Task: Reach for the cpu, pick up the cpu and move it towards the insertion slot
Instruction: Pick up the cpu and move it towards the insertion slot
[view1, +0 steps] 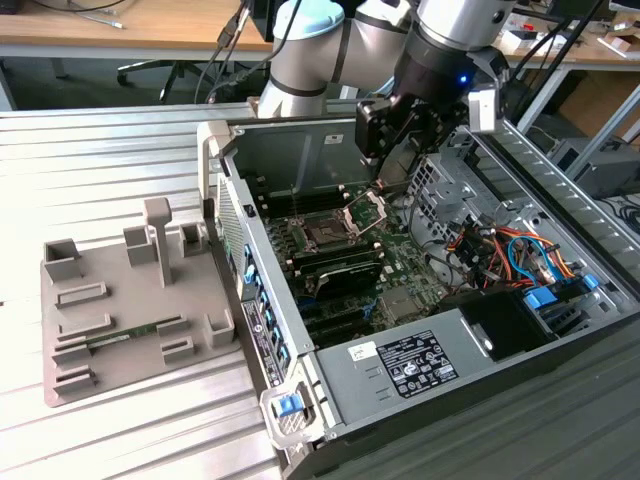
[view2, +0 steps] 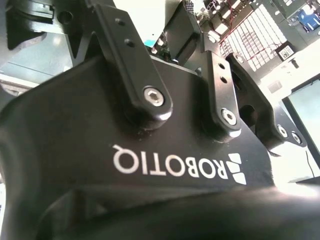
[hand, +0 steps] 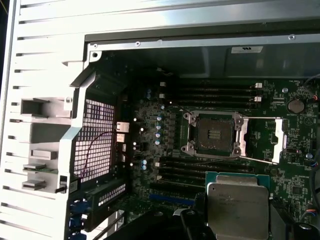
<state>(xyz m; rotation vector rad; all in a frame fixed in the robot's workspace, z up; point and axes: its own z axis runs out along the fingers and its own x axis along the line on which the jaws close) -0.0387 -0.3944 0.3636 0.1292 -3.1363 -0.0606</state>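
The cpu (hand: 237, 205), a silvery square chip with a thin green rim, hangs above the motherboard between the dark fingers (hand: 192, 222) of my gripper (hand: 237, 216), which is shut on it. The insertion slot (hand: 214, 134) has a dark centre, and its silver frame (hand: 277, 134) is swung open to one side. The chip sits a short way off the slot, over the long black memory slots. In the exterior view my gripper (view1: 388, 165) hovers inside the open computer case, just beyond the insertion slot (view1: 325, 236). The gripper's black housing (view2: 150, 165) shows in the second wrist view.
The case's side wall (view1: 228, 200) rises at the exterior view's left of the board. A grey fixture tray (view1: 70, 360) holding a green memory stick (view1: 125, 335) lies outside it. Orange and blue cables (view1: 500, 250), a drive cage (view1: 440, 185) and the power supply (view1: 420, 360) crowd the exterior view's right.
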